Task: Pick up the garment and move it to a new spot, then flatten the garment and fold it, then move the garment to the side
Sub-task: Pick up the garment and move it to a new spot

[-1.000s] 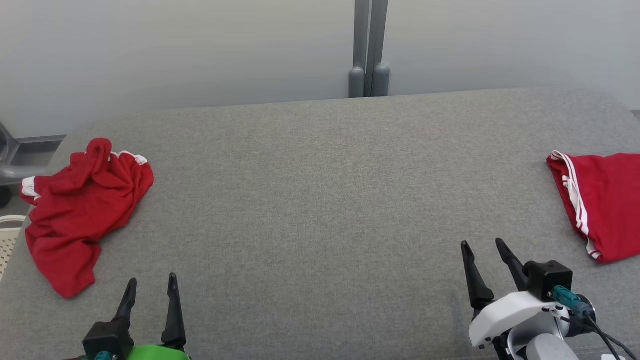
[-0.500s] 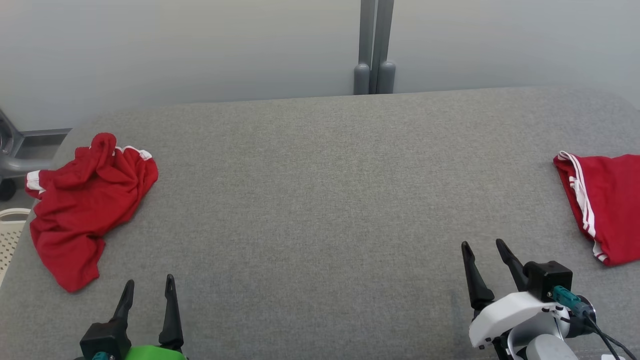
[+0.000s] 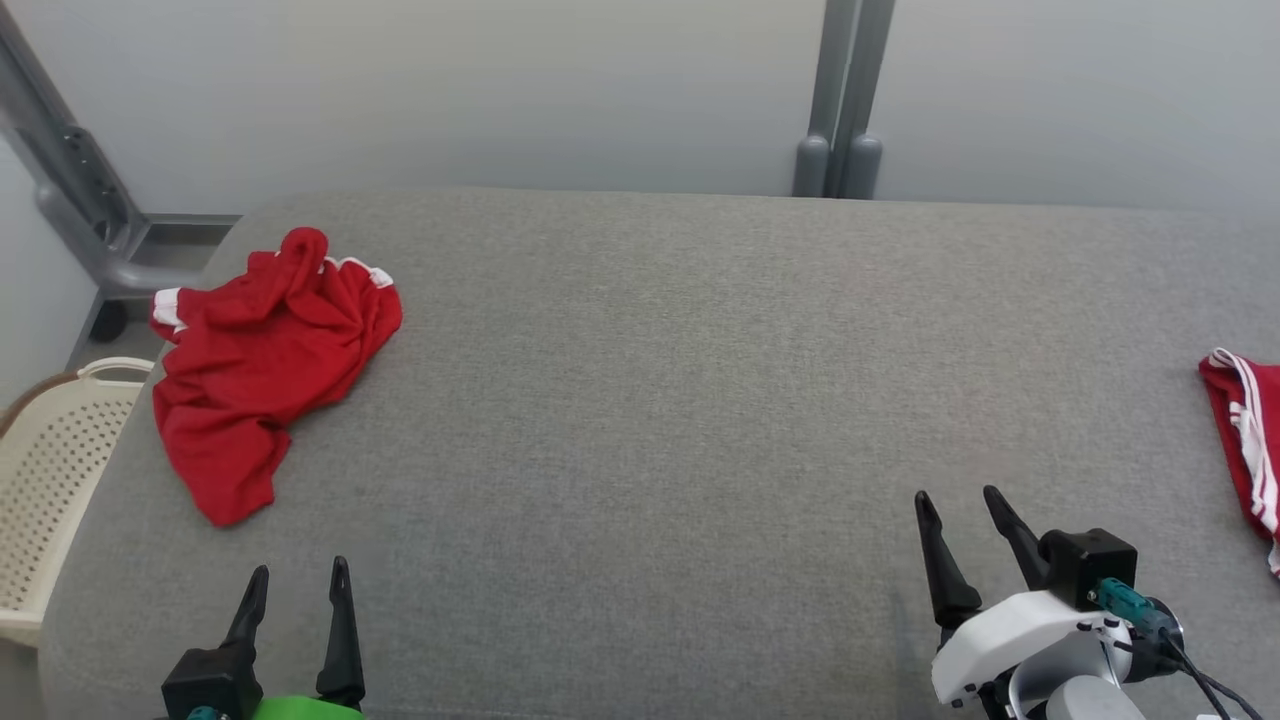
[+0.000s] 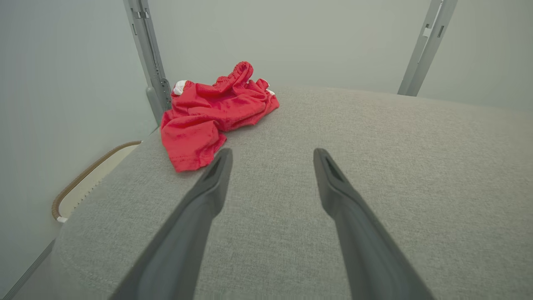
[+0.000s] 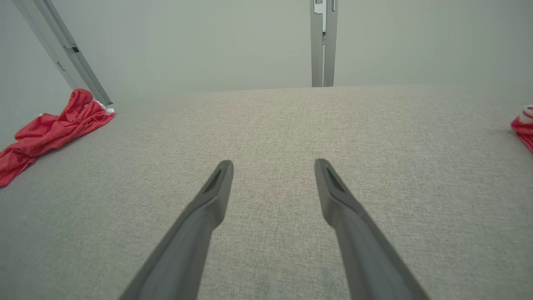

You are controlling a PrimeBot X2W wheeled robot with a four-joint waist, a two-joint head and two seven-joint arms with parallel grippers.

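A crumpled red garment (image 3: 265, 355) with white trim lies in a heap at the far left of the grey padded table (image 3: 680, 400). The left wrist view has the same garment (image 4: 212, 112) ahead and left of my fingers. It also lies at the left edge of the right wrist view as the red heap (image 5: 50, 131). My left gripper (image 3: 297, 578) is open near the front left, nothing between its fingers. My right gripper (image 3: 958, 502) stands open at the front right over bare fabric.
A second red garment with white stripes (image 3: 1245, 440) lies folded at the table's right edge. A cream perforated basket (image 3: 50, 470) stands beside the table's left end. Grey metal posts (image 3: 840, 100) rise behind the table.
The head camera has turned left, so the whole picture shifted right; the basket came into view and the striped garment slid toward the right edge. Both grippers keep their pose.
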